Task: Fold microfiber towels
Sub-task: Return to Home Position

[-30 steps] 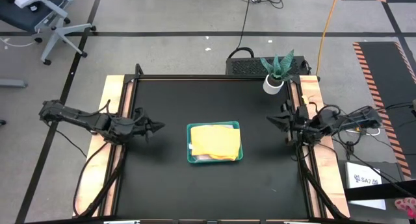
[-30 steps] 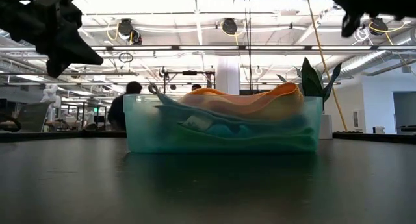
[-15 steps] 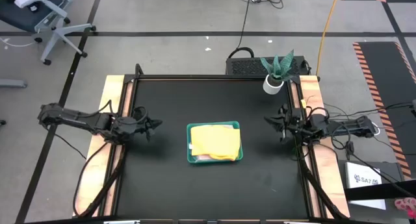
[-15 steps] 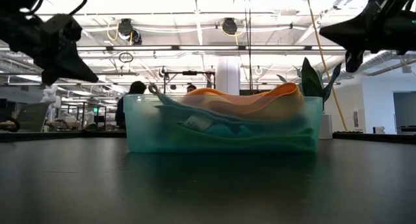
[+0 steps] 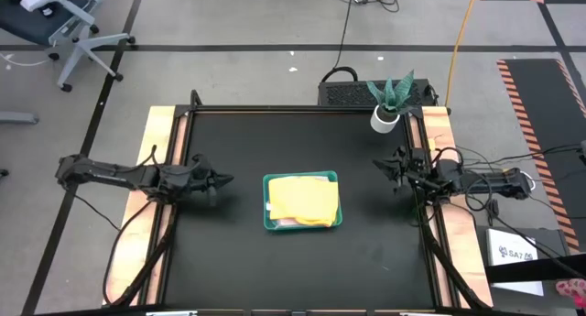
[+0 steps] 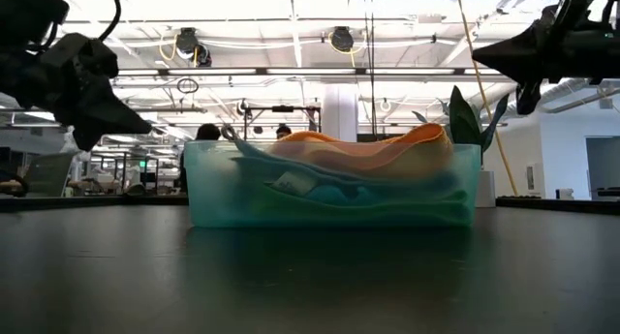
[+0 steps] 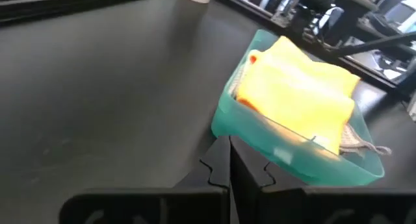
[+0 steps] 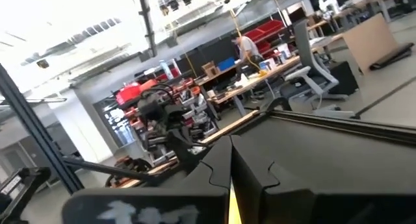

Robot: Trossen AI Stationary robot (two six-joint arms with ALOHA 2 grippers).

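The black table (image 5: 238, 261) takes up the middle of the high view, with wooden strips along its 2 sides. The left arm (image 5: 110, 174) lies low across the left edge and the right arm (image 5: 485, 180) across the right edge, each pointing inward toward the centre.

The teal tray (image 5: 266, 206) sits at mid-table, well apart from both arms. The towels lie folded and stacked inside it. The yellow-orange towel (image 5: 304, 199) is on top and covers nearly the whole tray opening. In the low view the stack rises above the tray rim (image 6: 203, 148), with the orange layer (image 6: 387, 145) uppermost and a turquoise towel (image 6: 339, 194) showing through the wall. In the left wrist view a pale grey edge (image 7: 364, 145) drapes over the rim.

A plant (image 5: 389, 101) in a white pot stands at the far right corner of the table.

The left gripper (image 5: 227, 179) hangs above the table left of the tray, fingers (image 7: 221, 165) pressed together on nothing. The right gripper (image 5: 377, 166) hangs right of the tray, near the plant, fingers (image 8: 218, 162) likewise closed and empty.
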